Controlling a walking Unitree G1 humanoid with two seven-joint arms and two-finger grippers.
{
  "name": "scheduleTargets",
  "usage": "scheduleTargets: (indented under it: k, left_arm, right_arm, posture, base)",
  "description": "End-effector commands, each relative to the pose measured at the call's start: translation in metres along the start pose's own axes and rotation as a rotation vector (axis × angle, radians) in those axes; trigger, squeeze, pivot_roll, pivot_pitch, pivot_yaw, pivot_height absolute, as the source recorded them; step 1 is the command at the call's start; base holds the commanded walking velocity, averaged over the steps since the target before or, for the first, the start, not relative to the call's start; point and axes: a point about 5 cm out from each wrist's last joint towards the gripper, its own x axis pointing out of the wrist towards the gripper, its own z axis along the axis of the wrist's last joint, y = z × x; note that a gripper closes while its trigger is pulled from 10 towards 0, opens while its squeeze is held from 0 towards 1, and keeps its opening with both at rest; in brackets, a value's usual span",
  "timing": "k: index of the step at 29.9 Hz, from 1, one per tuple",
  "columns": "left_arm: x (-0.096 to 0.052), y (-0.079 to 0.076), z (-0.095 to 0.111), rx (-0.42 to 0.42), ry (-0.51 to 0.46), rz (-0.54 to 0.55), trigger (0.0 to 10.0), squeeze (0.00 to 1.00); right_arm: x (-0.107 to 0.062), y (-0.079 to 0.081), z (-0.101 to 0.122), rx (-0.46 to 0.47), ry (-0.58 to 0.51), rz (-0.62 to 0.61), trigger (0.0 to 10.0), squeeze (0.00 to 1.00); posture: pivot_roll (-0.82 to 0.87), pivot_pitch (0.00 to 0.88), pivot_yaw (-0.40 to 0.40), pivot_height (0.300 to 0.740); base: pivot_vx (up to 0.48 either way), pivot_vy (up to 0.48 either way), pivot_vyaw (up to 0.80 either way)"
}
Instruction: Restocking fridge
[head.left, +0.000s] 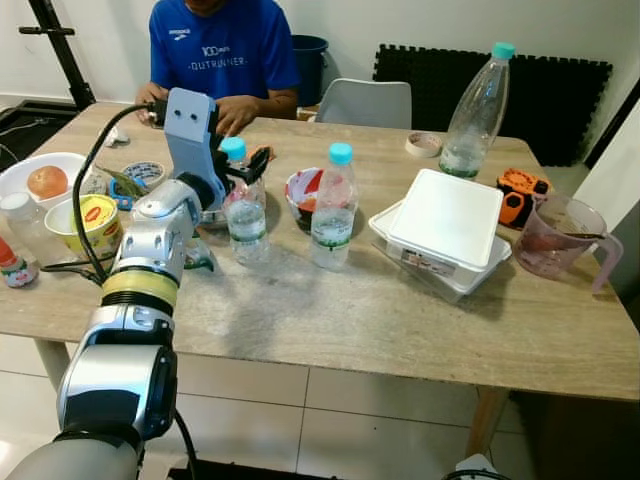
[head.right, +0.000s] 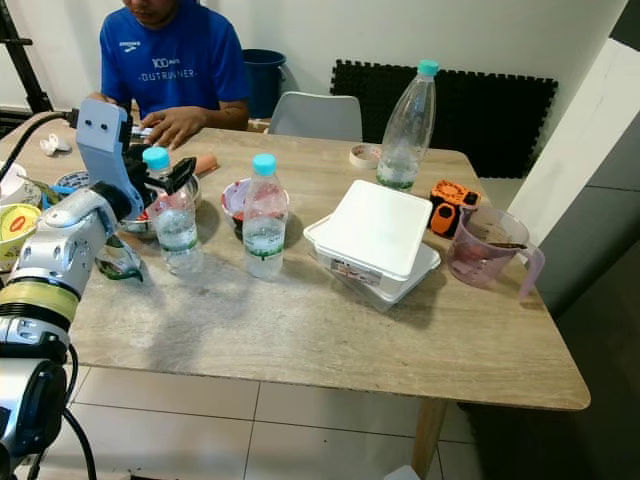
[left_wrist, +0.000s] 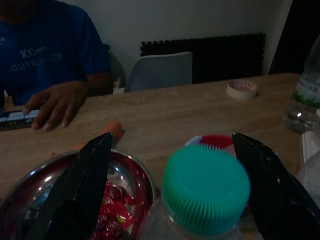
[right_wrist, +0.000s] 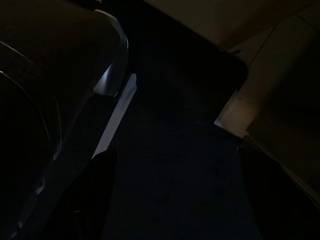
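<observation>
Two small water bottles with teal caps stand on the wooden table (head.left: 350, 320). My left gripper (head.left: 246, 166) is open around the neck of the left bottle (head.left: 245, 215); in the left wrist view its cap (left_wrist: 206, 187) sits between the two black fingers (left_wrist: 80, 195) with a gap on each side. The second small bottle (head.left: 333, 210) stands a little to the right. A tall, nearly empty bottle (head.left: 477, 115) stands at the back right. In the dark right wrist view my right gripper (right_wrist: 175, 165) hangs idle, its fingers apart with nothing between them.
A person in a blue shirt (head.left: 215, 50) sits across the table, hands on it. A steel bowl of sweets (left_wrist: 30, 200) and a red-and-white bowl (head.left: 303, 190) flank the left bottle. White foam box (head.left: 445, 225), pink jug (head.left: 565, 240), tape roll (head.left: 424, 144), yellow cup (head.left: 95, 222).
</observation>
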Motion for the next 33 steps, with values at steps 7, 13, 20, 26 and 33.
scheduleTargets:
  k: [7,13,20,26,33]
  left_arm:
    - [-0.005,-0.001,0.01,-0.034,-0.04,-0.006,10.0,0.0]
    - [-0.005,-0.008,0.009,-0.052,-0.034,-0.061,0.0,0.0]
    - [-0.007,-0.01,0.002,-0.075,-0.002,-0.057,0.0,0.0]
    - [-0.008,-0.009,-0.002,-0.086,0.012,-0.047,0.0,0.0]
    - [-0.009,-0.009,-0.003,-0.095,0.018,-0.043,0.0,0.0]
  right_arm:
    - [0.0,0.001,-0.006,-0.004,0.02,-0.01,10.0,0.0]
    - [-0.001,-0.001,-0.005,-0.005,0.014,-0.009,10.0,0.0]
    - [-0.003,-0.009,-0.008,0.0,0.017,-0.016,10.0,0.0]
    - [-0.003,-0.01,-0.01,0.001,0.021,-0.02,10.0,0.0]
    - [-0.002,-0.008,-0.003,0.0,0.009,-0.019,10.0,0.0]
  posture:
    - [-0.05,0.0,-0.032,0.74]
    - [-0.05,0.0,-0.031,0.74]
    - [-0.05,0.0,-0.03,0.74]
    - [-0.05,0.0,-0.031,0.74]
    - [-0.05,0.0,-0.031,0.74]
  base:
    - [0.0,0.0,0.0]
    - [0.0,0.0,0.0]
    - [0.0,0.0,0.0]
    - [0.0,0.0,0.0]
    - [0.0,0.0,0.0]
